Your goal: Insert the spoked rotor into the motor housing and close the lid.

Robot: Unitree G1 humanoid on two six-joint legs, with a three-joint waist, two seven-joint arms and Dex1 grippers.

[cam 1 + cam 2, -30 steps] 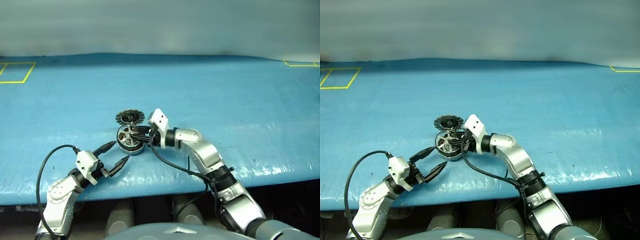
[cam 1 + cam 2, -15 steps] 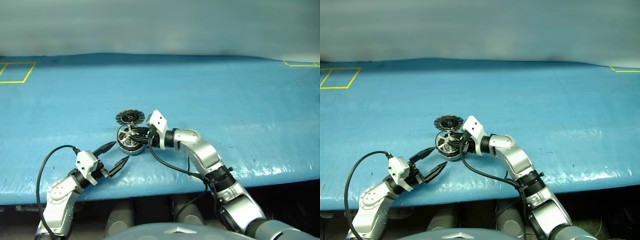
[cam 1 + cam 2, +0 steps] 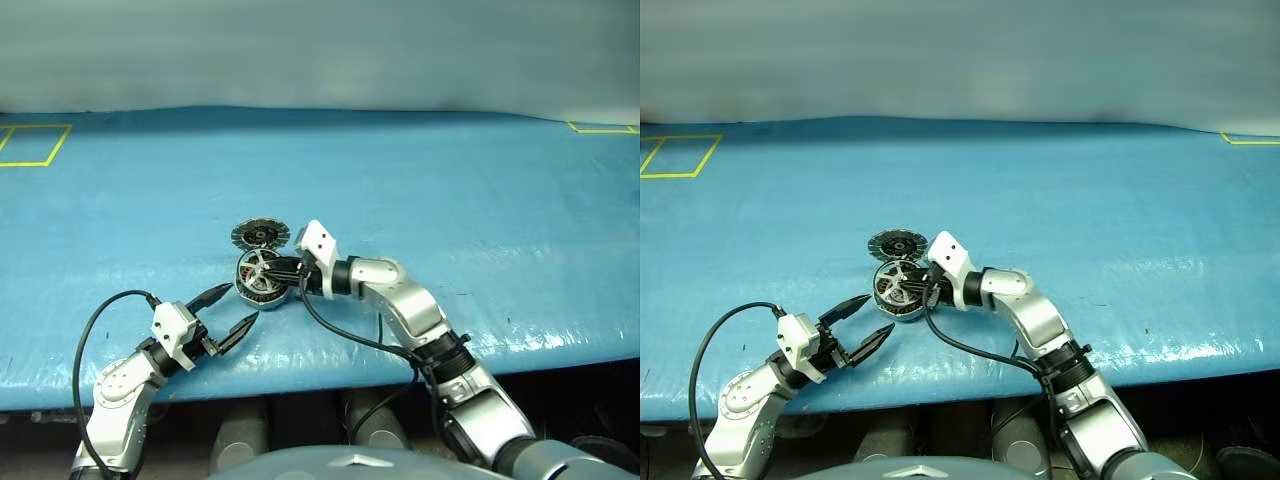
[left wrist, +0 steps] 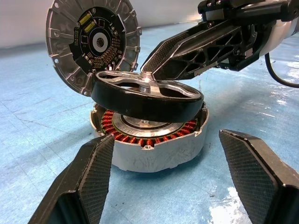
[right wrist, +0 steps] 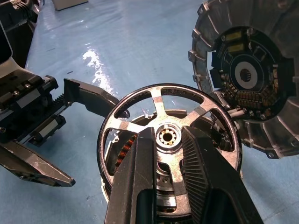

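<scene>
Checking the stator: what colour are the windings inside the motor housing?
Copper-orange windings ring the motor housing, clearest in the left wrist view.

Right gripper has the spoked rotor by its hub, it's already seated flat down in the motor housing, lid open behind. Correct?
Not seated. In the left wrist view the spoked rotor sits tilted above the motor housing, with the copper windings showing beneath it. The rest stands: the right gripper grips it at the hub and the lid stands open behind.
</scene>
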